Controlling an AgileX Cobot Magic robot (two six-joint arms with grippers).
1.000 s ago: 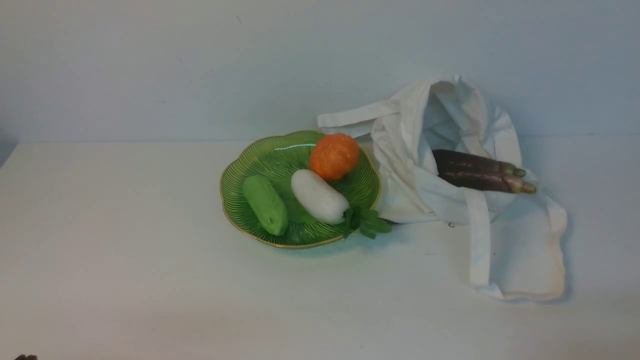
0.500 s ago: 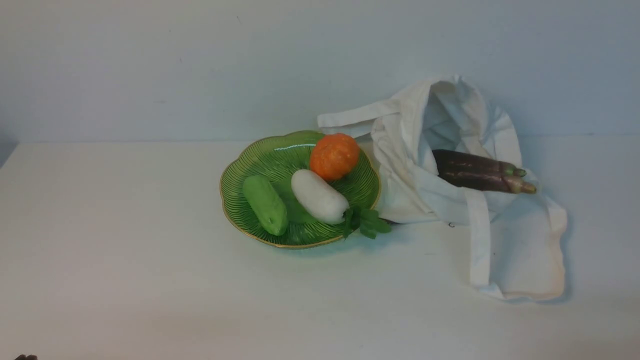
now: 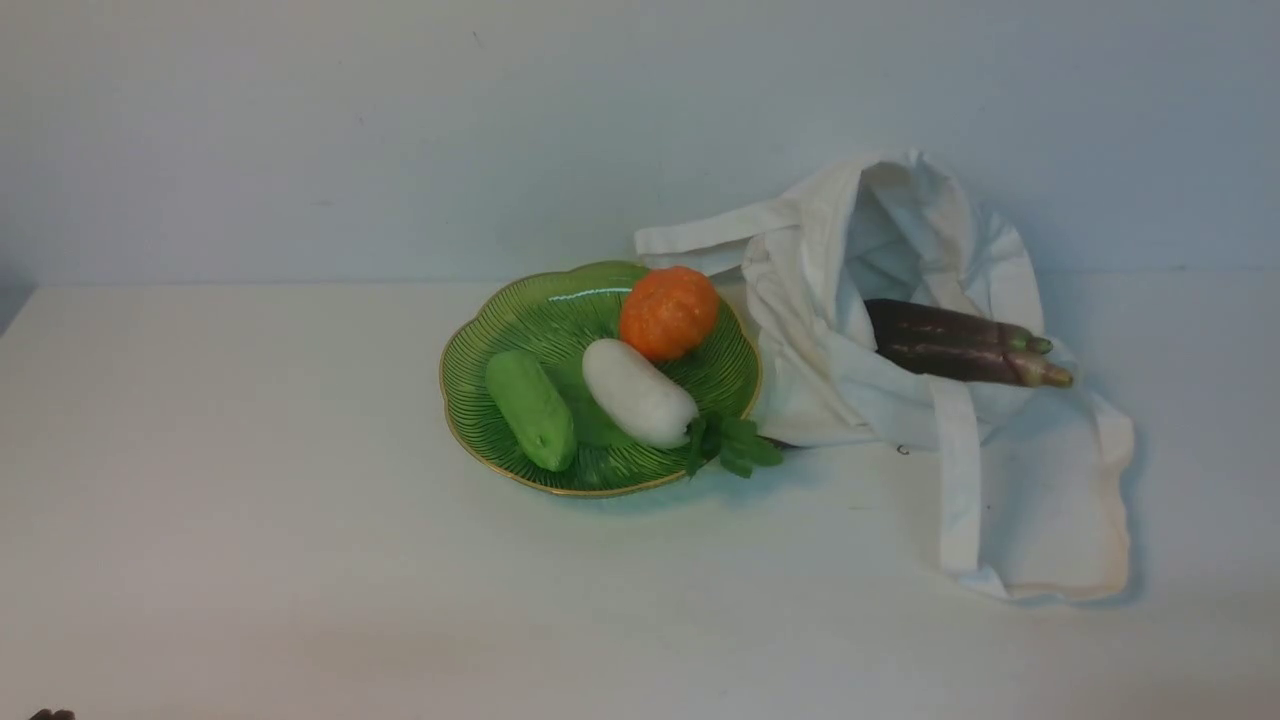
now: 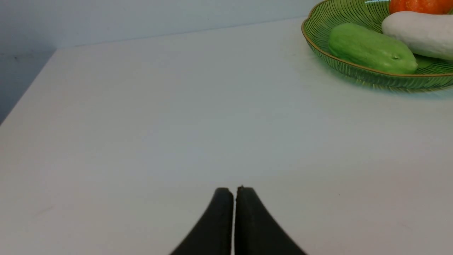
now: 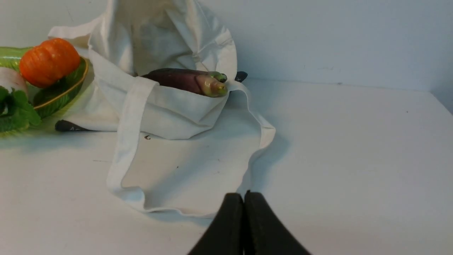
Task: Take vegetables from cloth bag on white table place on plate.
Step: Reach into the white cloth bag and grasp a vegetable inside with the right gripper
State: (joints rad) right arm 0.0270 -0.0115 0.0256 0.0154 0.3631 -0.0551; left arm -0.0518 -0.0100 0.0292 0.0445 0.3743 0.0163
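The main risk lies in the reach into the cloth bag [image 3: 830,385]. The two eggplants [image 3: 955,352] lie pressed side by side in its mouth on the right, stem tips pointing right. A strap [image 3: 958,480] runs toward the near side from just beneath them, so a pinch may catch fabric or drag the soft bag along the bench [image 3: 250,500]. Lifting one eggplant may also roll its twin out over the hem. The plate [image 3: 540,310], just left of the bag, already carries an orange pumpkin [image 3: 668,312], a white radish [image 3: 638,392] and a green gourd [image 3: 530,408] (little bare room remains), so a long eggplant could overhang the rim and slide off. The eggplants look slim, dark purple and smooth, with greenish-brown tips. The left end effector [image 4: 234,191] and right end effector [image 5: 244,196] both have their jaws pressed together, holding nothing, low over the near bench.
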